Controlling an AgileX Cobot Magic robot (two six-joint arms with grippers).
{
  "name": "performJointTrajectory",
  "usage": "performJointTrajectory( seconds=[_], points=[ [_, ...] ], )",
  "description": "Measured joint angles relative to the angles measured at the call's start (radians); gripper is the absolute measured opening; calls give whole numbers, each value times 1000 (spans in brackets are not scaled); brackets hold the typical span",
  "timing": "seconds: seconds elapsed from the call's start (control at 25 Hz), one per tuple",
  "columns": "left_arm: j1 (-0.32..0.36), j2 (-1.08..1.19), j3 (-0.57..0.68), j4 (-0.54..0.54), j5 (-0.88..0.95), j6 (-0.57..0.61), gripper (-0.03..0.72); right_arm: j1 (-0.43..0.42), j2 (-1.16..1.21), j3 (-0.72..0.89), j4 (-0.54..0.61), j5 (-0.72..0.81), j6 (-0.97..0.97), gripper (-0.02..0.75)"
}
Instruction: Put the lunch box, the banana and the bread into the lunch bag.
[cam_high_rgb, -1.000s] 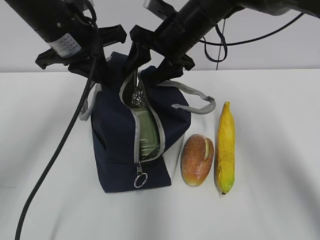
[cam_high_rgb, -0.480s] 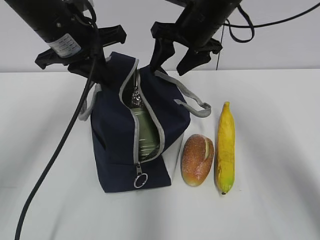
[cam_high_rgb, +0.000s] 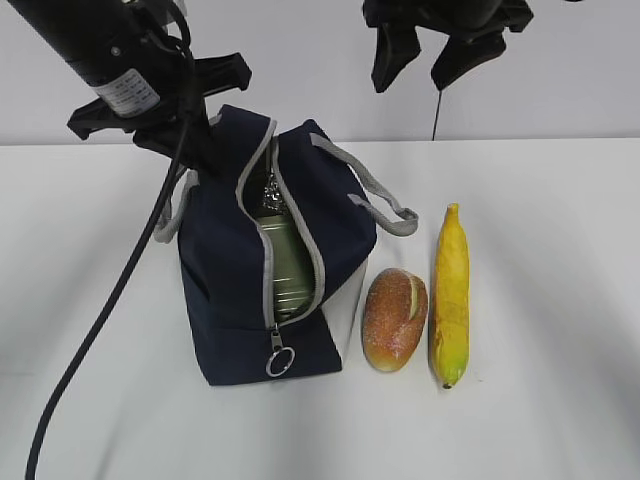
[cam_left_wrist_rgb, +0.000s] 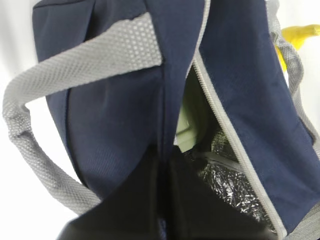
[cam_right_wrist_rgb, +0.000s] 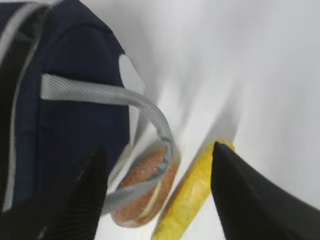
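The navy lunch bag (cam_high_rgb: 225, 280) stands unzipped, and the sage-green lunch box (cam_high_rgb: 285, 262) sits upright inside its mouth. My left gripper (cam_high_rgb: 200, 150) is shut on the bag's left rim. The left wrist view shows its black jaws pinching that navy fabric (cam_left_wrist_rgb: 164, 170), with the lunch box (cam_left_wrist_rgb: 192, 117) beyond. The bread (cam_high_rgb: 395, 318) and the banana (cam_high_rgb: 451, 295) lie side by side on the table right of the bag. My right gripper (cam_high_rgb: 420, 60) hangs open and empty, high above the bag's right handle. Between its fingers I see the bread (cam_right_wrist_rgb: 145, 192) and the banana (cam_right_wrist_rgb: 187, 200).
A grey webbing handle (cam_high_rgb: 385, 205) droops off the bag's right side toward the banana. The zipper's ring pull (cam_high_rgb: 279, 361) hangs at the bag's near end. A black cable (cam_high_rgb: 110, 300) trails from the left arm across the white table (cam_high_rgb: 540, 380).
My right gripper has lifted out of the bag's mouth, up and to the right, empty. The lunch box stays in the bag. The left gripper holds the rim as before.
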Motion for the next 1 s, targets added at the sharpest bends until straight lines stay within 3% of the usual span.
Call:
performJointTrajectory(
  seconds=[0.24,0.6,1.0],
  points=[
    [0,0,0,3,3,1,0,-26,-109,232,-70,0,8,459],
    [0,0,0,4,6,1,0,-32,-217,586,-102,-17,14,448],
    [0,0,0,4,13,1,0,-32,-266,903,-60,-379,156,445]
  ],
)
